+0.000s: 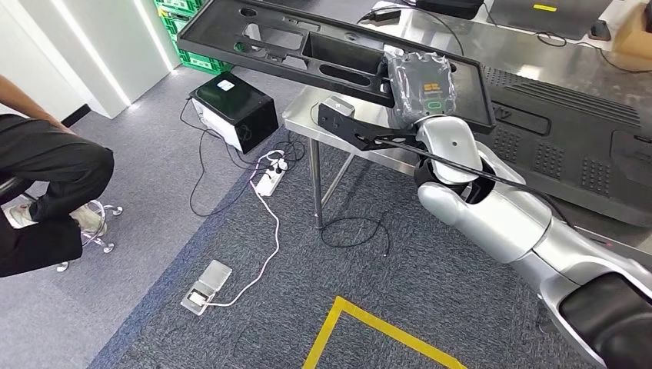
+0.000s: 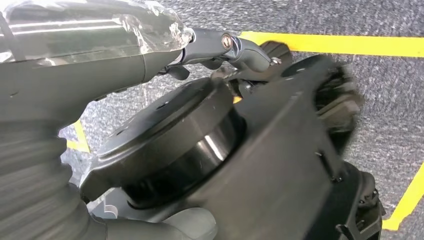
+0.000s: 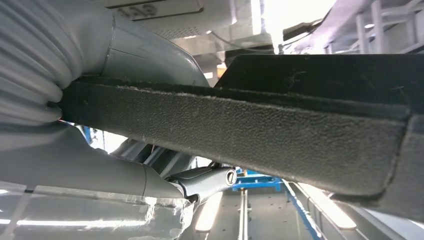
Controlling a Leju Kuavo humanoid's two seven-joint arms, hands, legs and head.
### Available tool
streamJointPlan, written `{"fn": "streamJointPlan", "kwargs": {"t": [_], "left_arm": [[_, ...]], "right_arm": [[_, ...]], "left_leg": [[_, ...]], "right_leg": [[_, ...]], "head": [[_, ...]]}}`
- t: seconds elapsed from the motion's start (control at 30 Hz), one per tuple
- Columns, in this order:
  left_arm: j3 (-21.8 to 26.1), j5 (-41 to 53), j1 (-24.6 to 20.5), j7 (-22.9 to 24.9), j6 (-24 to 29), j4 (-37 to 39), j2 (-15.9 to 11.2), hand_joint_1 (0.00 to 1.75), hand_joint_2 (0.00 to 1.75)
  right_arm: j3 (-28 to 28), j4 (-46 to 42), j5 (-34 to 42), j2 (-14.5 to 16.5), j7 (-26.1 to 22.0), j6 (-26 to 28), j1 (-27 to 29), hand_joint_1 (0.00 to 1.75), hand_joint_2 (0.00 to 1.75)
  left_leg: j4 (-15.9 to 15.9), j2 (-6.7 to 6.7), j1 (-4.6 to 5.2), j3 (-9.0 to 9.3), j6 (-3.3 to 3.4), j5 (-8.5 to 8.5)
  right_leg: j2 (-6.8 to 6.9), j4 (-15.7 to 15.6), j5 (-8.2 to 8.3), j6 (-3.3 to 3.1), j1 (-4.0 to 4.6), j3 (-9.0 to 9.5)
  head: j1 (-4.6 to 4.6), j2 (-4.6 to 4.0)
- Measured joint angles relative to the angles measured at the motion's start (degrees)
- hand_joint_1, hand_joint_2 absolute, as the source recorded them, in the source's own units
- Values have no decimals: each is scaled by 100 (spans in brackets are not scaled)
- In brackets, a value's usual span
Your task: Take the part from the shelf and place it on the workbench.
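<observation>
While the right hand [image 1: 420, 91], plastic-wrapped, sits at upper centre-right of the head view, it grips the long black part [image 1: 307, 48] by its right end; the right wrist view has the part's felt-lined edge [image 3: 260, 125] pinched between thumb and fingers. The part slants from top centre-left down to centre-right, tilted, over the corner of the steel workbench [image 1: 304, 115]; touching or not, can't tell. Left hand [image 2: 150, 65]: finger state can't tell, view blurred. Seated person [image 1: 46, 192] at left edge. Black box [image 1: 234, 108] and power strip [image 1: 269, 181] on the floor.
</observation>
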State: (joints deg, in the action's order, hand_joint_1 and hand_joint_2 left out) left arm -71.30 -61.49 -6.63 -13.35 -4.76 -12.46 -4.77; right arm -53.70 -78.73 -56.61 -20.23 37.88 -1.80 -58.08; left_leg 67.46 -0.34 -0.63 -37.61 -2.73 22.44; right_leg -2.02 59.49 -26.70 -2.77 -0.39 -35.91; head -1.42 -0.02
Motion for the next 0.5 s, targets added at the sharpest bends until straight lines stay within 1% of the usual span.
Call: {"fn": "streamJointPlan", "kwargs": {"t": [0.03,0.07,0.1,0.17,0.2,0.23,0.27,0.3,0.33,0.37,0.4,0.43,0.47,0.5], "left_arm": [[0,1,0,0,0,0,0,0,175],[0,2,0,0,0,0,-1,0,175],[0,2,1,0,0,0,-1,0,175],[0,3,0,0,-1,0,-1,0,175],[0,5,-2,0,-1,0,0,0,175],[1,7,-5,-1,-1,0,0,0,175],[1,9,-7,-2,-1,0,1,0,175],[1,12,-8,-3,1,0,1,0,175],[1,12,-7,-4,2,0,1,0,175],[1,12,-4,-4,2,0,1,0,175],[0,12,-1,-4,2,0,1,0,175],[0,12,0,-4,2,0,1,0,175],[0,12,-1,-4,2,0,1,0,175],[0,12,-4,-4,2,0,1,0,175]], "right_arm": [[1,0,-1,1,1,-1,-1,175,175],[1,1,-1,1,1,-1,0,175,175],[1,1,0,2,1,-1,2,175,175],[1,2,1,2,1,-2,7,175,175],[2,4,1,0,1,-2,7,175,175],[4,7,1,-3,2,-2,0,175,175],[5,10,0,-4,-1,-2,-9,175,175],[6,14,0,-4,-4,-2,-14,175,175],[5,19,0,-2,-7,-3,-14,175,175],[4,24,0,1,-10,-5,-6,175,175],[3,31,1,2,-11,-6,5,175,175],[3,38,1,1,-11,-8,14,175,175],[2,42,1,1,-11,-8,17,175,175],[2,44,1,1,-11,-8,15,175,175]], "left_leg": [[-384,-77,0,166,30,-155],[-657,-144,2,277,52,-245],[-799,-192,11,327,67,-272],[-859,-168,29,338,104,-281],[-892,-132,27,349,134,-304],[-935,-98,19,360,168,-332],[-977,-59,8,368,200,-360],[-998,-19,6,371,218,-377],[-1002,11,10,364,231,-382],[-999,47,12,357,236,-381],[-992,80,12,353,236,-379],[-983,113,8,351,233,-375],[-968,143,2,350,224,-366],[-944,173,-5,350,207,-349]], "right_leg": [[-35,5,2,10,5,-3],[-65,10,6,25,5,-12],[-91,12,15,46,-2,-26],[-143,-5,39,105,-25,-43],[-141,4,28,137,-34,-51],[-108,73,-33,166,-32,-84],[-52,253,-155,190,-26,-165],[24,552,-332,204,-24,-297],[83,923,-516,216,-22,-464],[115,1280,-657,224,-27,-623],[134,1506,-712,232,-33,-721],[150,1524,-662,240,-40,-722],[173,1324,-520,249,-48,-615],[217,952,-324,258,-55,-421]], "head": [[-15,0],[-23,0],[-23,0],[-25,0],[-25,0],[-8,0],[22,0],[61,0],[100,0],[128,0],[157,0],[189,0],[220,0],[249,0]]}}
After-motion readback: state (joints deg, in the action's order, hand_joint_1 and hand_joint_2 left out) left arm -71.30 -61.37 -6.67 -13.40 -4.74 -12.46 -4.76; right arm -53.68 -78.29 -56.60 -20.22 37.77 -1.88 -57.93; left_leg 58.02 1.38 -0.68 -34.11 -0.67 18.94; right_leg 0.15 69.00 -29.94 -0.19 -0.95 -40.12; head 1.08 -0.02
